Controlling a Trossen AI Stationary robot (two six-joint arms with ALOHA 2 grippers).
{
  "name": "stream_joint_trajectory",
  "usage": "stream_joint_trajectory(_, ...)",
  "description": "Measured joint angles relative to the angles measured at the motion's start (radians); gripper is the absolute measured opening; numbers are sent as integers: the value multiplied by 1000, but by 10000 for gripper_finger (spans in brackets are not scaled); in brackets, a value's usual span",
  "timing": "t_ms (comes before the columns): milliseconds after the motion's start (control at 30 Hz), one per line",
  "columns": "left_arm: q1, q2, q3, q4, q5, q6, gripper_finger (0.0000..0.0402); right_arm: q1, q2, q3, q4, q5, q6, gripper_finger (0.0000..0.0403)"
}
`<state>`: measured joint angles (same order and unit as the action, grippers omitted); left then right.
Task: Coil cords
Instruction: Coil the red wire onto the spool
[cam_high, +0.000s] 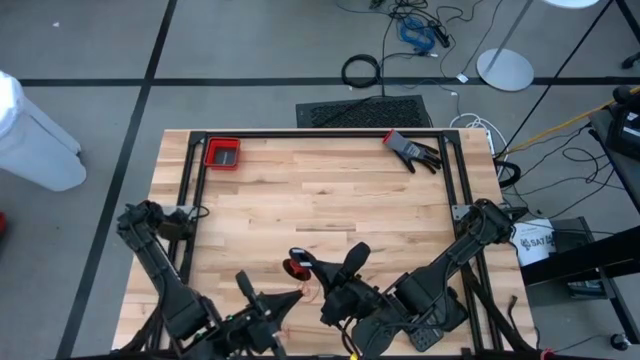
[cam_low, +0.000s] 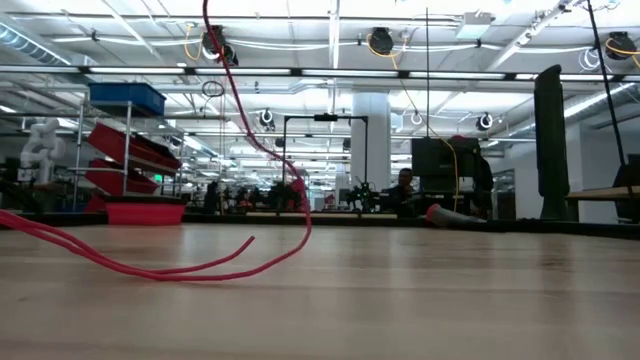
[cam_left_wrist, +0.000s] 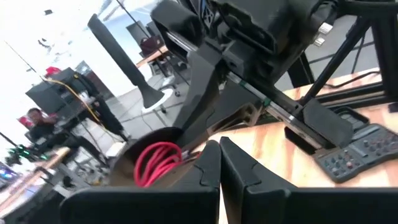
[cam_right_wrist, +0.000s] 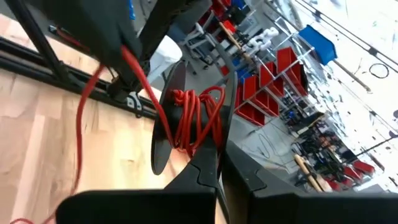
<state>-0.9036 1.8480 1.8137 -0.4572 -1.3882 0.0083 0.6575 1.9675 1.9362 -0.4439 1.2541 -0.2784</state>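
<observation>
**Spool up off the table, loose end trailing**

Lots I'm not seeing well here. From above, both grippers are bunching up at the near edge of the table (cam_high: 330, 200), partly cut off by the frame, and the red cord (cam_high: 303, 291) is barely showing as a thin line. The table-level camera is catching no gripper at all, just cord.

The black disc (cam_right_wrist: 166, 118) is held up in the air near the near edge between the two arms, standing on edge rather than flat, its axle running roughly level. Red cord is wrapping around the hub in messy turns. From there a strand is running up out of frame in the low view, while a loose length is lying along the wood toward the left arm's side, with its free end curling up.

The right gripper (cam_right_wrist: 219, 163) is pinching the spool's rim, fingers nearly together on it. The left gripper (cam_left_wrist: 219, 163) is hovering just beside the spool, fingers narrow, almost touching; I'm honestly not able to tell if the thin cord is between them.
</observation>
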Motion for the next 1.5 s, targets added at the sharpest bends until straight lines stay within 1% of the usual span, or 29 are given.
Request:
stream_joint_trajectory(100, -21, -4, 0, 0, -29, 30, 0, 4, 0, 0, -1, -3, -28, 0)
stream_joint_trajectory(167, -37, -6, 2, 5, -35, 53, 0, 10, -2, 0, -14, 13, -52, 0)
stream_joint_trajectory(300, -64, -7, 2, 5, -105, 107, 0, 31, -16, 0, -8, 11, -80, 0)
stream_joint_trajectory(433, -80, -7, 2, 3, -163, 112, 0, 64, -35, 0, -5, 3, -85, 0)
stream_joint_trajectory(667, -84, -7, 2, 4, -172, 102, 2, 91, -64, 0, -3, 14, -63, 0)
stream_joint_trajectory(800, -77, -7, 2, 0, -179, 57, 20, 103, -74, 0, -3, 60, -55, 0)
stream_joint_trajectory(967, -74, -7, 2, -5, -182, 51, 54, 117, -94, 0, -3, 63, -28, 0)
stream_joint_trajectory(1067, -72, -7, -4, -5, -165, 49, 76, 127, -104, 0, -2, 72, -14, 0)
stream_joint_trajectory(1233, -67, -7, -4, -5, -129, 4, 104, 147, -110, 0, -2, 138, -18, 0)
stream_joint_trajectory(1333, -61, -6, -4, -5, -103, -3, 117, 160, -124, 0, -2, 142, -17, 0)
stream_joint_trajectory(1433, -43, -4, -4, -10, -40, -33, 130, 179, -142, 0, -2, 143, -12, 0)
stream_joint_trajectory(1500, -24, -3, -4, -40, 21, -86, 140, 195, -153, 0, -2, 142, 0, 0)
